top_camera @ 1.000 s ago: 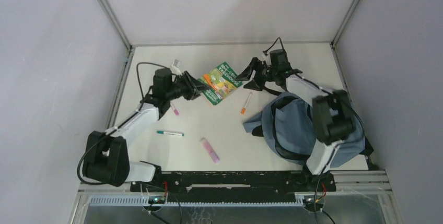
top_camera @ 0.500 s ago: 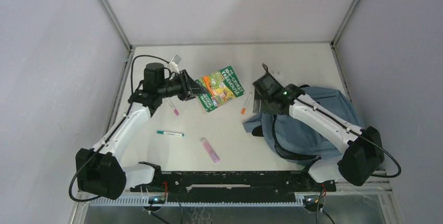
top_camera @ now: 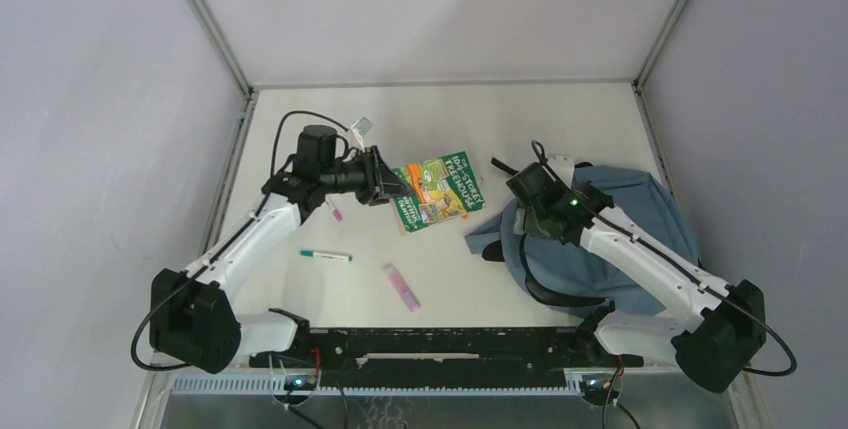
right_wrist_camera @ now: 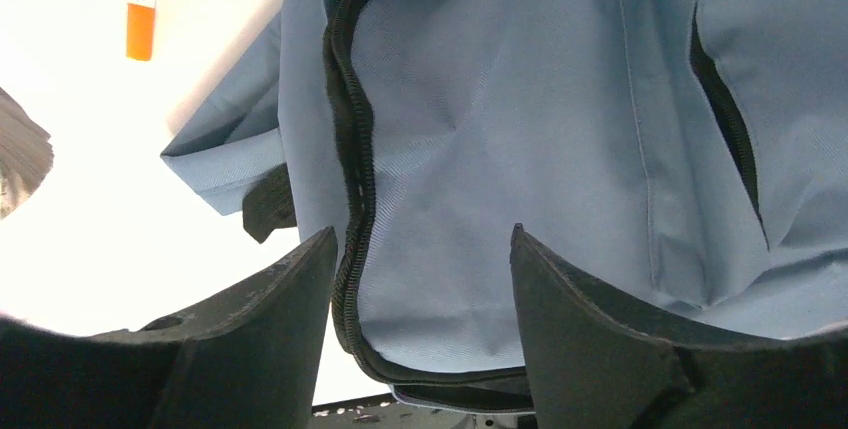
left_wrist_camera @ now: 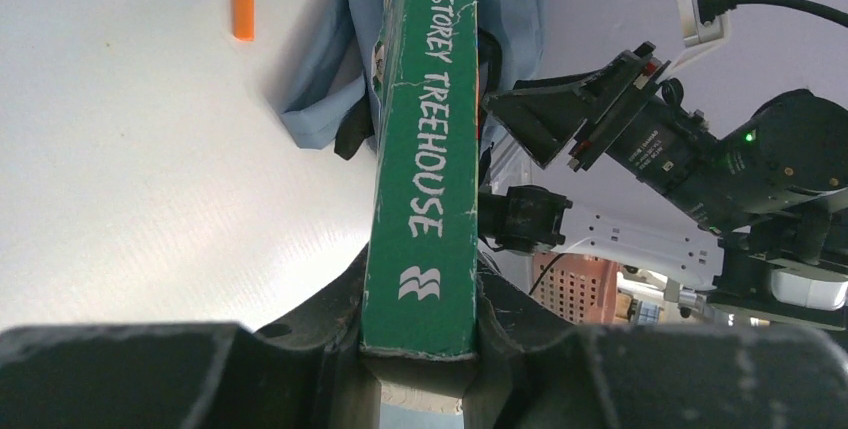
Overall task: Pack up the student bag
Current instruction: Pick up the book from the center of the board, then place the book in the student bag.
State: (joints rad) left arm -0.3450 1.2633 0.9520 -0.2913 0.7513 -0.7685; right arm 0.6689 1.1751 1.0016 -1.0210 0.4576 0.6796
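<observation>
Left tool [left_wrist_camera: 420, 349]: pinching the green book [top_camera: 440, 191] by its spine.
Right tool [right_wrist_camera: 420, 289]: spread, straddling the bag's zip edge.
Student bag [top_camera: 645, 204]: lying on the table [top_camera: 430, 119], right side, near the book.

Table [top_camera: 450, 119] with student bag [top_camera: 640, 199], teal pen [top_camera: 325, 256]

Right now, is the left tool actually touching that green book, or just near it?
Touching. In the left wrist view, the left tool grips the green book by its spine, with a dark finger pressed against each side and no gap.
</observation>
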